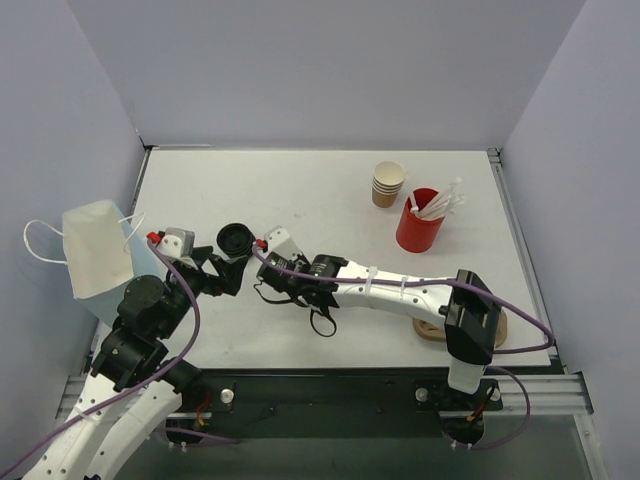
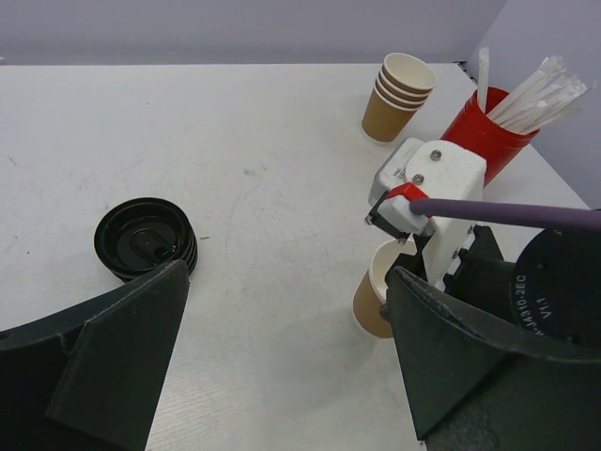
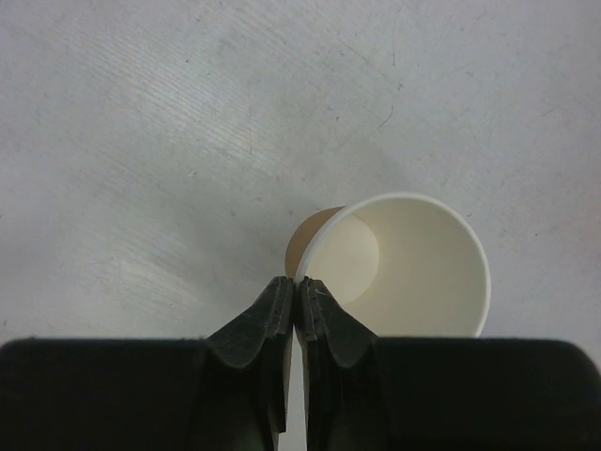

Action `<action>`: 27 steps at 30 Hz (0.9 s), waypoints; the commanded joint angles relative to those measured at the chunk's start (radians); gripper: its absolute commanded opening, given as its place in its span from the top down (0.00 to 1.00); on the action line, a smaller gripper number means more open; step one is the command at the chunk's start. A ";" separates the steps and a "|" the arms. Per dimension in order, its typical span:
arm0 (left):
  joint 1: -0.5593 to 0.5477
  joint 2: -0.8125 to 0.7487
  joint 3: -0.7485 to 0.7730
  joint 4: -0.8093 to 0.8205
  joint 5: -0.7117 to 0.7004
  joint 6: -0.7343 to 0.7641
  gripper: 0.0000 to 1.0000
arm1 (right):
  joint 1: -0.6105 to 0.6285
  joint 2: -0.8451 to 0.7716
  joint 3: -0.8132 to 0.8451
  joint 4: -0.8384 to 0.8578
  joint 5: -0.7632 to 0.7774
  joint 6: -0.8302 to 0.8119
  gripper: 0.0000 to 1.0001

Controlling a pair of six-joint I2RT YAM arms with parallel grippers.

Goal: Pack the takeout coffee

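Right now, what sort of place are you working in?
Probably a lab bench staged as a takeout coffee station: a white table boxed in by plain walls, with a stack of paper cups, a red cup of straws and a white bag at its left edge.

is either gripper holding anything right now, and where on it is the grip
The right gripper pinches the lidless brown paper cup by the wall at its rim, one finger inside and one outside. The left gripper is open and holds nothing.
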State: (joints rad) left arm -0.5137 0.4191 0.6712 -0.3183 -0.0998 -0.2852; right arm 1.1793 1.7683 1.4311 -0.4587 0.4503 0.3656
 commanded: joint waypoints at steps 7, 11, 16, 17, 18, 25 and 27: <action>0.004 -0.008 0.005 0.016 -0.008 -0.009 0.04 | 0.010 0.031 -0.031 0.005 0.073 0.026 0.86; 0.000 0.000 0.020 -0.004 -0.003 -0.002 0.04 | 0.014 0.000 -0.040 0.005 0.067 0.027 0.80; -0.011 0.030 0.042 -0.031 -0.058 0.018 0.04 | 0.020 -0.114 -0.072 0.005 0.013 0.032 0.76; -0.011 0.036 0.048 -0.033 -0.061 0.023 0.04 | 0.020 -0.139 -0.081 0.005 -0.008 0.035 0.74; -0.011 0.046 0.060 -0.033 -0.064 0.023 0.04 | 0.022 -0.197 -0.109 0.005 -0.018 0.044 0.74; -0.011 0.294 0.180 -0.119 -0.103 0.058 0.06 | 0.054 -0.473 -0.277 0.029 -0.047 0.096 0.70; -0.009 0.357 0.220 -0.168 -0.158 0.057 0.07 | 0.069 -0.553 -0.314 0.038 -0.047 0.107 0.69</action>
State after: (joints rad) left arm -0.5220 0.6685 0.8009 -0.4137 -0.1772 -0.2550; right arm 1.2213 1.3426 1.1919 -0.4278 0.4046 0.4225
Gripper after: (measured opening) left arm 0.942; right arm 0.307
